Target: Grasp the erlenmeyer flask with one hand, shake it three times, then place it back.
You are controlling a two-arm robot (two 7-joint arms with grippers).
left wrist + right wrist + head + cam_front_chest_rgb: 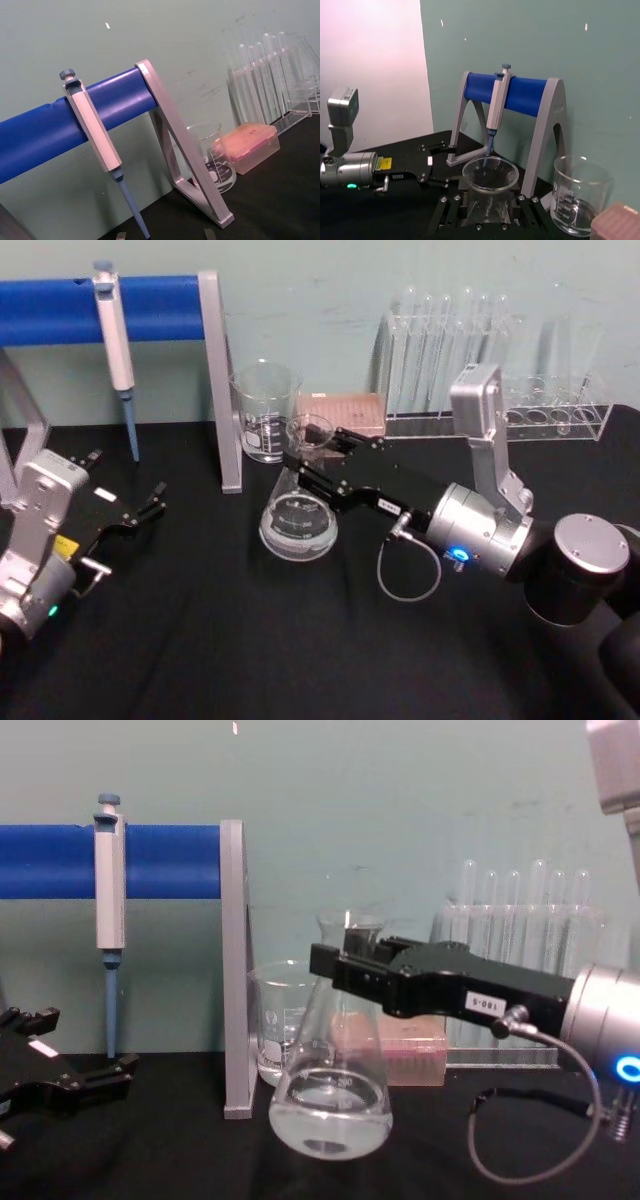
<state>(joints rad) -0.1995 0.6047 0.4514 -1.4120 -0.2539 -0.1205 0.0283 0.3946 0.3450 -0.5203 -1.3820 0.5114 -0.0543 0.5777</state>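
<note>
Right hand (315,453): black two-finger type on a silver-grey wrist, reaching in from the right, fingers clamped on either side of the neck of the erlenmeyer flask (297,520).
Erlenmeyer flask: clear glass, held tilted at mid-desk, wide base swung toward the robot; in the chest view the base appeared to hang just clear of the black desk (200,640).
Left hand (150,505): parked low at the left, well apart from the flask, fingers spread, holding nothing.
Behind the flask: glass beaker (265,415), a pink box (345,412) beside it, and the grey-and-blue stand (215,380) carrying a pipette (112,330).
Farthest back, at the right: test tube rack (550,420).
Step judged: shaking in hand; count unknown.
Next move called for: a firm hold on the neck, then setting the base flat, short of the beaker.
</note>
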